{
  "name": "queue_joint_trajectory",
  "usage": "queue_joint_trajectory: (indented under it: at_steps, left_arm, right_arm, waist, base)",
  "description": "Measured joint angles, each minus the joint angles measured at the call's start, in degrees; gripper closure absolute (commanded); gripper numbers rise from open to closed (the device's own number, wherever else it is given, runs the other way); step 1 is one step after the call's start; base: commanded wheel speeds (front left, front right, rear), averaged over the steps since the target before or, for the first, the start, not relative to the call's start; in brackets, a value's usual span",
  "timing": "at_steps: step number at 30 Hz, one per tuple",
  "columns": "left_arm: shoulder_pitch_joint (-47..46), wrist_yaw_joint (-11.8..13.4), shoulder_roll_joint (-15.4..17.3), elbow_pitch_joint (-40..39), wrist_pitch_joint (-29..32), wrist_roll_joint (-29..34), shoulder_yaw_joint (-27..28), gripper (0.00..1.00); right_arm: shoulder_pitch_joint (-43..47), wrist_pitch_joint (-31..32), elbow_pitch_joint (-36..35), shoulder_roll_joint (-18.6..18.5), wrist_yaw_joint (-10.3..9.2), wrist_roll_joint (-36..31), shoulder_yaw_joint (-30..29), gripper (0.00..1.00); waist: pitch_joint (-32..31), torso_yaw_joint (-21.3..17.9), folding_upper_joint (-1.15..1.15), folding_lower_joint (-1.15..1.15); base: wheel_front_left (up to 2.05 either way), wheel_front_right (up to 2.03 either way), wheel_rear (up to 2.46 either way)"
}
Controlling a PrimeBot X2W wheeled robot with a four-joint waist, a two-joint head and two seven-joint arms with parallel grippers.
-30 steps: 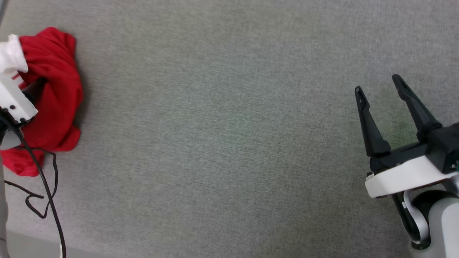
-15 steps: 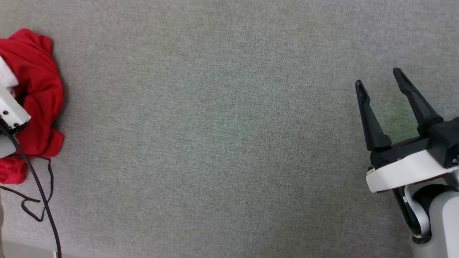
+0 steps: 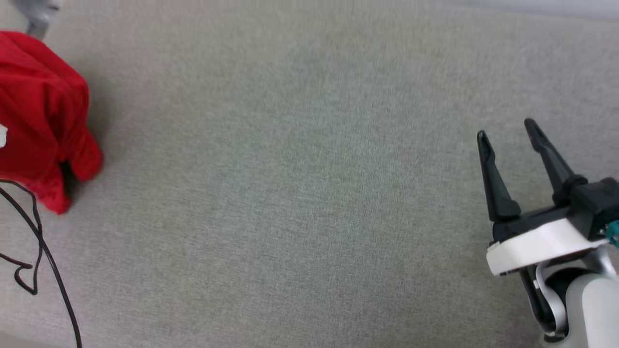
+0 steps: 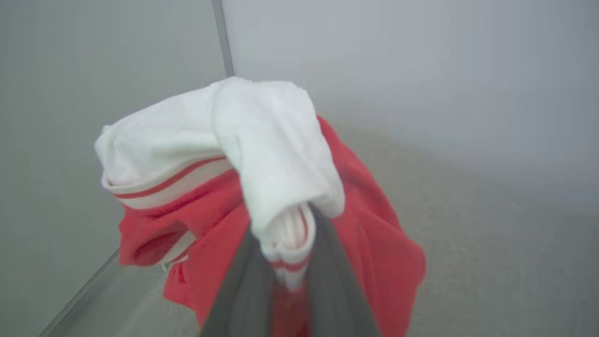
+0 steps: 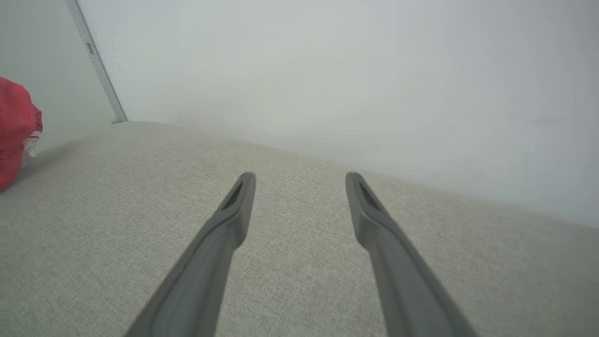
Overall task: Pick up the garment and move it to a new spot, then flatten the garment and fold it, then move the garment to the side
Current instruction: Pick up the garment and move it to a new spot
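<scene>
garment point(image 3: 43, 121): far left, bunched | right tool point(image 3: 505, 129): spread, lower right

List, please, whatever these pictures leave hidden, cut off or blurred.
Head view: the garment runs off the left edge, so its full extent is unseen.
Left wrist view: white sleeve cloth covers the tips of the left gripper, which is blurred.
Right wrist view: left edge crops the garment.

A grey woven fabric surface point(image 3: 300, 193) spreads wide and flat. A thin black cable point(image 3: 24, 278) loops across its near left corner. Behind it rises a plain pale wall point(image 5: 327, 70), split by a narrow grey upright strip point(image 5: 96, 65).
</scene>
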Motion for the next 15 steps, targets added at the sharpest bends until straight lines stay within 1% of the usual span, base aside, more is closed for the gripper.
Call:
queue_joint_trajectory:
  at_steps: [4,7,9,11,15]
  left_arm:
    - [0.63,-0.05,-0.69,-1.53,-8.08,1.76,-0.68,1.0]
    - [2.55,0.27,-2.03,-3.08,-12.21,2.7,-1.22,1.0]
    - [4.06,0.46,-2.86,-4.46,-14.19,3.25,-1.8,1.0]
    - [5.91,1.2,-4.22,-6.59,-15.56,3.41,-2.14,1.0]
    - [10.73,2.2,-7.16,-12.02,-16.03,3.37,-3.04,1.0]
  right_arm:
    - [2.07,-0.79,1.0,1.03,0.0,0.41,-1.08,0.0]
    - [3.47,-1.15,1.33,1.68,0.0,0.73,-1.71,0.0]
    - [4.52,-1.21,1.42,1.94,0.0,0.86,-2.26,0.0]
    - [5.59,-1.26,1.59,2.07,0.0,0.97,-2.85,0.0]
    - [7.54,-1.19,1.74,2.25,0.0,1.1,-3.77,0.0]
  waist:
    - [-3.82,-0.15,0.0,0.0]
    - [-6.43,-0.62,0.0,-0.01]
    - [-7.96,-1.13,0.0,-0.01]
    - [-9.35,-1.79,0.0,-0.01]
    - [-11.42,-3.78,0.0,-0.01]
  base:
    - [0.0,0.0,0.0]
    - [0.0,0.0,0.0]
    - [0.0,0.0,0.0]
    - [0.0,0.0,0.0]
    - [0.0,0.0,0.0]
